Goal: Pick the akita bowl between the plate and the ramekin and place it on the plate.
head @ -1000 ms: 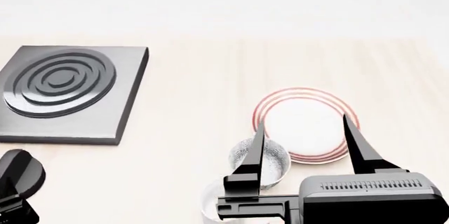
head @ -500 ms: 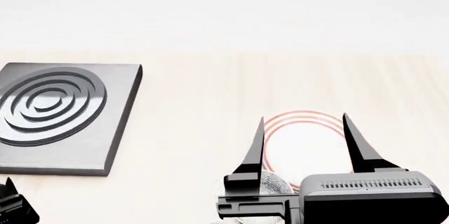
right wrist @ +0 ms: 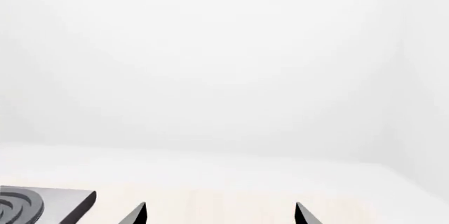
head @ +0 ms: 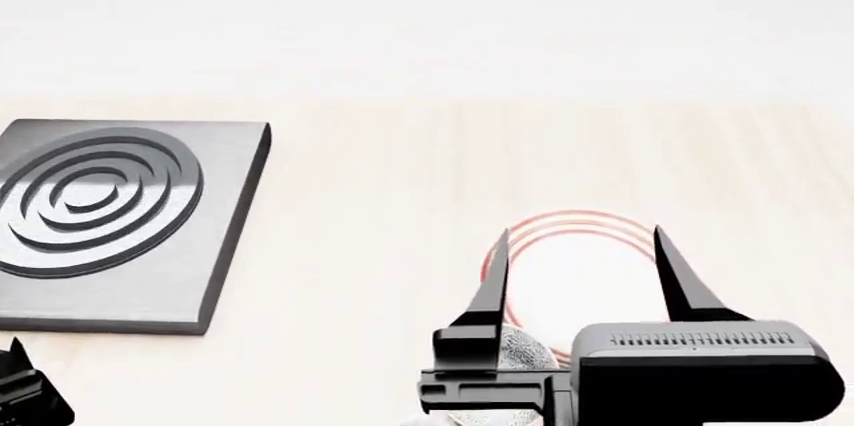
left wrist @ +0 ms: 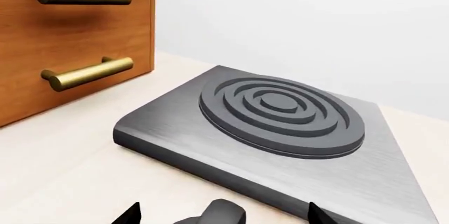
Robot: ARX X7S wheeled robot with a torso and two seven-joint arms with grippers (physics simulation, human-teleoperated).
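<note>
The plate [head: 577, 228] lies at the lower right of the head view, its red rings showing between the fingers of my right gripper [head: 581, 232]. That gripper hovers over the plate and is open and empty. A speckled sliver of the akita bowl [head: 523, 351] peeks out beside the gripper body, on the plate's near side. The ramekin is hidden. The right wrist view has my right gripper [right wrist: 221, 212], its tips wide apart, and a corner of the burner slab at the lower left. My left gripper [left wrist: 224, 214] is open near the counter, and a dark grey rounded part I cannot identify sits between its tips.
A dark grey burner slab with raised rings [head: 107, 216] sits on the left of the wooden counter [head: 374, 246]; it fills the left wrist view as the slab [left wrist: 281, 113]. Wooden drawers with brass handles [left wrist: 77, 71] stand beside it. A pale wall runs behind.
A second ago the head view shifted, so plate, bowl and burner slid lower in it and the ramekin left view. Since half a second ago the right gripper has barely sunk.
</note>
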